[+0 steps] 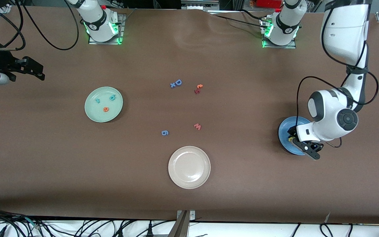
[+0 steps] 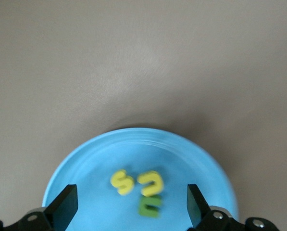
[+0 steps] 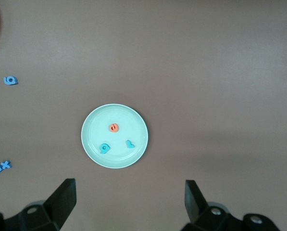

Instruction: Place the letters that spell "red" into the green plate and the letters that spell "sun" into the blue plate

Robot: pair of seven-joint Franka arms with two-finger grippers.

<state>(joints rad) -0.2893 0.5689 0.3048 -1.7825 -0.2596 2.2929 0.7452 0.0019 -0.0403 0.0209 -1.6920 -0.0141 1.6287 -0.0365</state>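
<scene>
The blue plate [image 1: 284,129] lies at the left arm's end of the table, partly hidden by that arm. On it lie a yellow "s" [image 2: 121,182], a yellow "u" shape [image 2: 151,183] and a dark green "n" shape [image 2: 150,206], close together. My left gripper [image 2: 131,204] hangs open just above them, holding nothing. The green plate [image 1: 92,113] holds a teal "r" [image 1: 97,100], a teal "d" [image 1: 112,97] and an orange "e" [image 1: 105,109]. My right gripper [image 1: 38,70] waits open and high over the right arm's end of the table, looking down on the green plate [image 3: 90,144].
A cream-white plate [image 1: 189,167] lies nearest the front camera, mid-table. Loose letters lie in the middle: a blue "D" with an "x" [image 1: 176,83], a red and orange pair [image 1: 198,88], a red "w" [image 1: 197,126] and a blue "6" [image 1: 164,132].
</scene>
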